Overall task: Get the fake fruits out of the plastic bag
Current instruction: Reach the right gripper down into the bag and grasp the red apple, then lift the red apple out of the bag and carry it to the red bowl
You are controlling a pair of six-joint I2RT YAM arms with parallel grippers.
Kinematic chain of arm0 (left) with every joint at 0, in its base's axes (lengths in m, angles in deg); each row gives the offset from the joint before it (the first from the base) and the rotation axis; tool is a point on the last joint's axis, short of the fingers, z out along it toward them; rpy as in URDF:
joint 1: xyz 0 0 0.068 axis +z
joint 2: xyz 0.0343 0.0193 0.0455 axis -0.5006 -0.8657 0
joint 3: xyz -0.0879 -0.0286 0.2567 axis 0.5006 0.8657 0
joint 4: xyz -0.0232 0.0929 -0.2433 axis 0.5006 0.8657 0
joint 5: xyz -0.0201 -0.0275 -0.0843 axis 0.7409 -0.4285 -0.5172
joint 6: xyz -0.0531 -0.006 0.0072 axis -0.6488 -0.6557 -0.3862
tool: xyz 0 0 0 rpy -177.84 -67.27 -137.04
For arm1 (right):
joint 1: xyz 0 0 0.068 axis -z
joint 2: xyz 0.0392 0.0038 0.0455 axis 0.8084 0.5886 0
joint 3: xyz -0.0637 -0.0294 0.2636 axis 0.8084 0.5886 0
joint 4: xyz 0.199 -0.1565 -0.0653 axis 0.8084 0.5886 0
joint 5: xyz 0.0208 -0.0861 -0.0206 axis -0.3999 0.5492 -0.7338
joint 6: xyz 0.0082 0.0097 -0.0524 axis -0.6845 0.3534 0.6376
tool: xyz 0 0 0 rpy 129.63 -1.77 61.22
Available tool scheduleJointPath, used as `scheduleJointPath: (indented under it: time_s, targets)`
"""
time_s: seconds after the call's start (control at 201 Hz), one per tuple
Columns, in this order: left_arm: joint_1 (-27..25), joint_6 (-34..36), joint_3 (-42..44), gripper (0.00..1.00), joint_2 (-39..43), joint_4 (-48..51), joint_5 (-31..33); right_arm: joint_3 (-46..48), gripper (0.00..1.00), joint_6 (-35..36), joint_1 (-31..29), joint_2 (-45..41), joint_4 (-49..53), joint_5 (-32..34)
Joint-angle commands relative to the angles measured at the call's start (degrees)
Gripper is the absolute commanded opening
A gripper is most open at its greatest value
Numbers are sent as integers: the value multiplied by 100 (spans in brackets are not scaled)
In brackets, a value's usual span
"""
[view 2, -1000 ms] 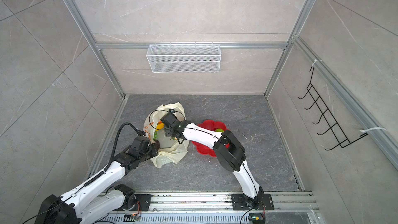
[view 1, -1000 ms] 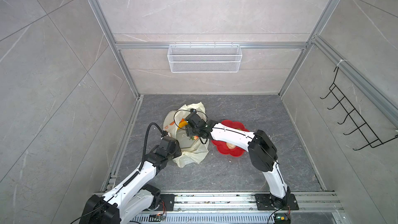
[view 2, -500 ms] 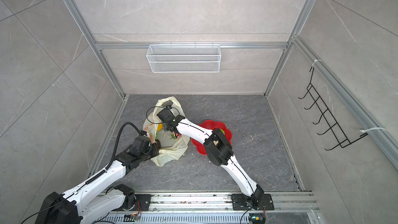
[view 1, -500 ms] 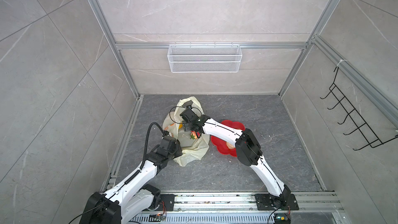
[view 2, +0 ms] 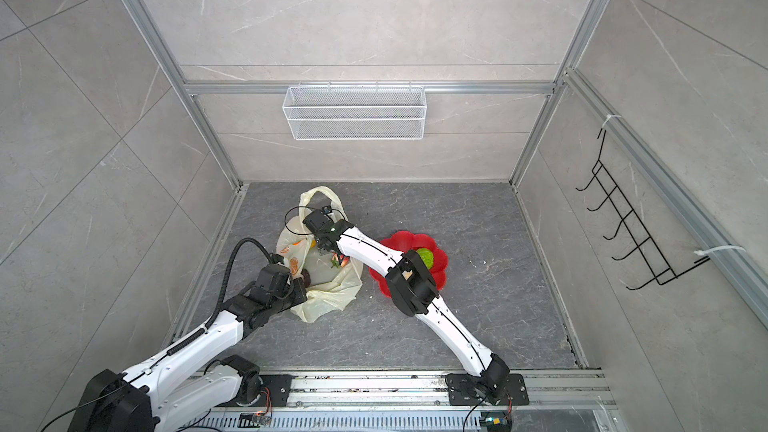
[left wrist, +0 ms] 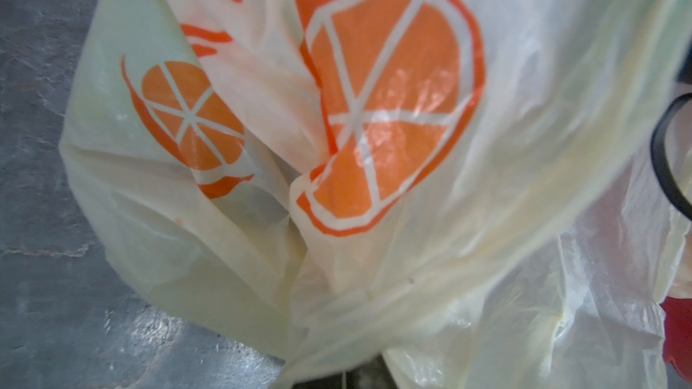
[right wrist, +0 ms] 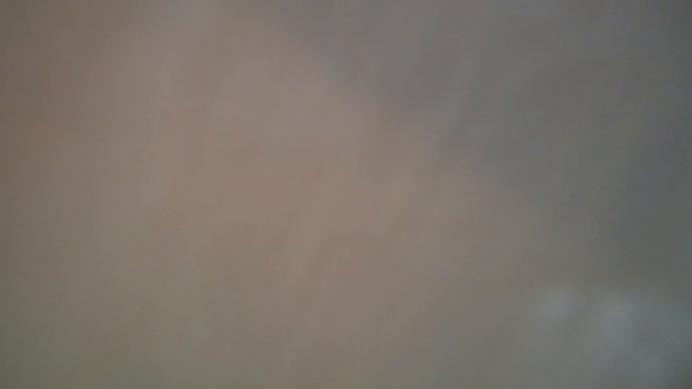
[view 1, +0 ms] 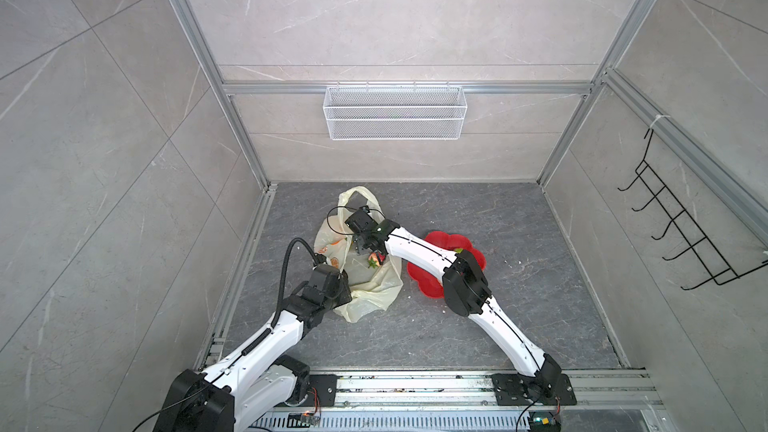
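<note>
Right wrist view: an even grey-brown blur, nothing legible. One plastic bag (view 1: pixel 376 284) lies on the floor (view 1: pixel 498 326), just left of one red plate (view 1: pixel 478 258). The right gripper (view 1: pixel 365 248) is down inside the bag's mouth, and how its jaws stand cannot be told. The left gripper (view 2: pixel 300 286), mostly hidden under its wrist, is pressed together on the bag's near edge. Fruits counted: one red, one dark and one yellow fruit (view 1: pixel 375 260) inside the bag and one green and one pale fruit (view 2: pixel 424 258) on the plate. The right arm (view 1: pixel 419 249) covers part of the plate.
</note>
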State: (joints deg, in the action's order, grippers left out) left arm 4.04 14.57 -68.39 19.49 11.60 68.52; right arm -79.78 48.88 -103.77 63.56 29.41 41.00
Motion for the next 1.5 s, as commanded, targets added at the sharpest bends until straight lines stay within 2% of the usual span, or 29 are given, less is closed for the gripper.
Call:
scheduleJointPath:
  time_s: [0.0,0.284,0.538,0.627,0.946,1.14,1.498]
  targets:
    - [25,83,-2,0,25,-99,-80,-252,77,-10,22,100,229,4]
    - [25,80,26,0,34,-108,-51,-116,71,38,2,-97,192,-14]
    - [25,79,-5,0,41,-66,-33,207,71,84,-107,-310,37,-5]
    - [24,71,-21,0,70,-17,5,430,70,89,-161,-664,-51,-13]
    - [25,-10,-26,0,208,179,282,2742,71,34,-336,-2364,-1172,-172]
    - [33,-43,-126,0,205,325,473,3972,71,46,-417,-3269,-1718,-489]
    - [51,-26,-171,0,95,285,406,6149,72,140,-432,-5103,-2667,-926]
